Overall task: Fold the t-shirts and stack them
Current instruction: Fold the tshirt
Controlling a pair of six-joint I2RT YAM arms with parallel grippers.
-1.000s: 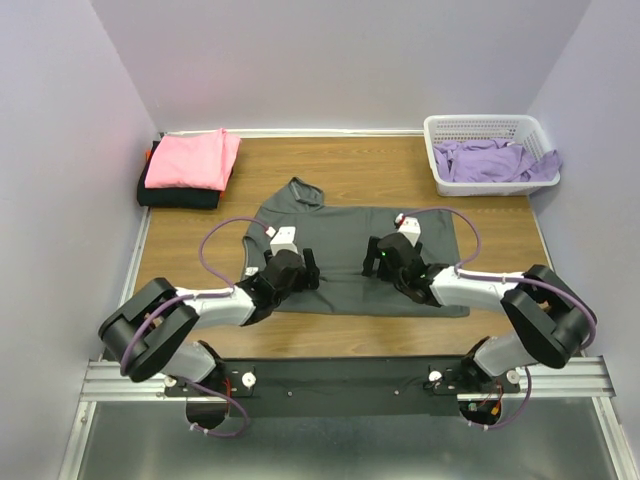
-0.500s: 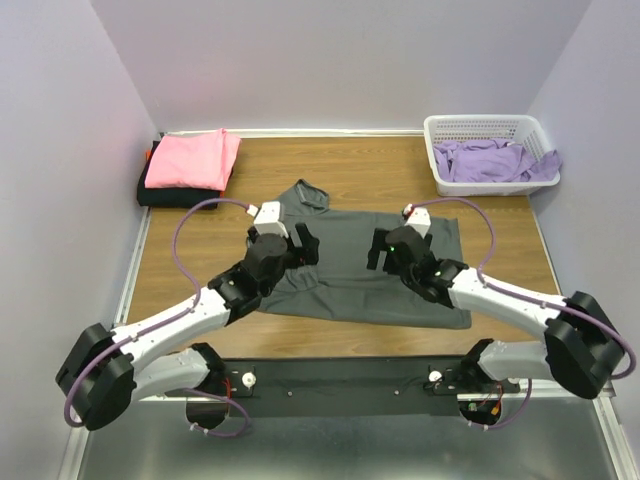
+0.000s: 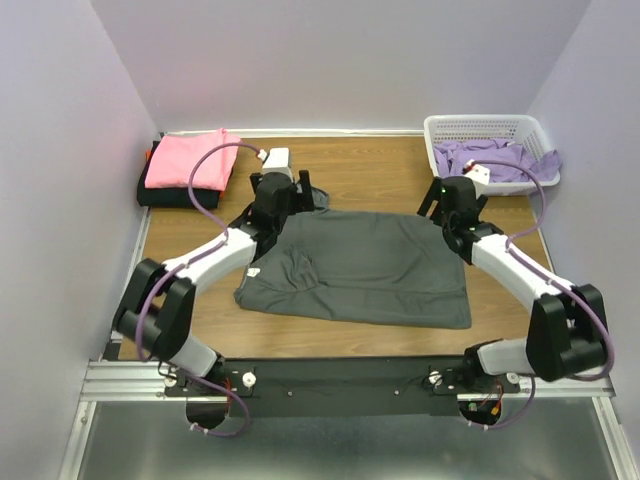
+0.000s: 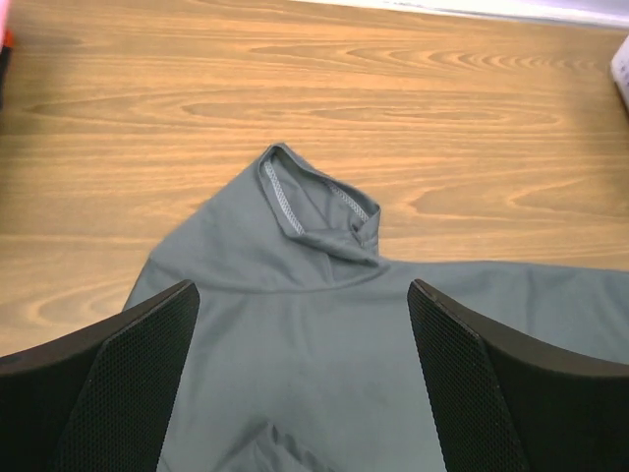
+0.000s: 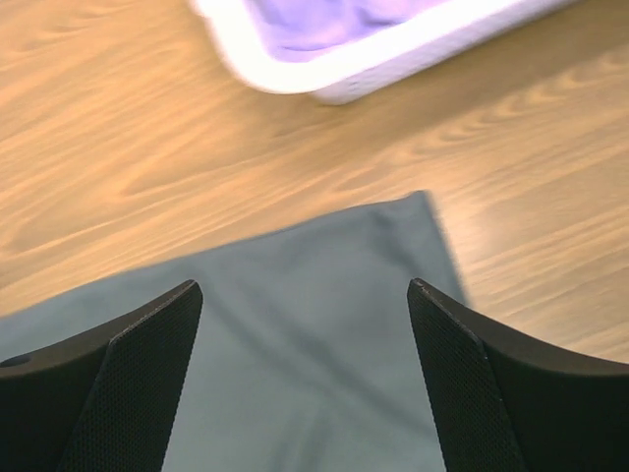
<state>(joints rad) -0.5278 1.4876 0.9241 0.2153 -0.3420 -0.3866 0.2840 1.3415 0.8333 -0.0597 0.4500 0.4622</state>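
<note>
A dark charcoal grey t-shirt (image 3: 360, 265) lies partly folded on the wooden table, a sleeve (image 4: 314, 202) toward the back left. My left gripper (image 3: 292, 192) is open and empty above the sleeve; the shirt (image 4: 324, 374) shows between its fingers (image 4: 138, 364). My right gripper (image 3: 443, 200) is open and empty above the shirt's far right corner (image 5: 418, 211). A folded bright pink t-shirt (image 3: 192, 158) lies on a folded black t-shirt (image 3: 172, 197) at the back left. Lavender purple t-shirts (image 3: 490, 160) lie in the basket.
The white lattice basket (image 3: 487, 125) stands at the back right, close to my right gripper; its rim (image 5: 324, 79) shows in the right wrist view. Purple walls close in the table on three sides. A metal rail (image 3: 340, 378) runs along the near edge.
Both grippers have moved from the near middle of the grey shirt to its far edge, left toward the sleeve, right toward the basket-side corner. The shirt lies about as wide as before, still wrinkled on the left.
</note>
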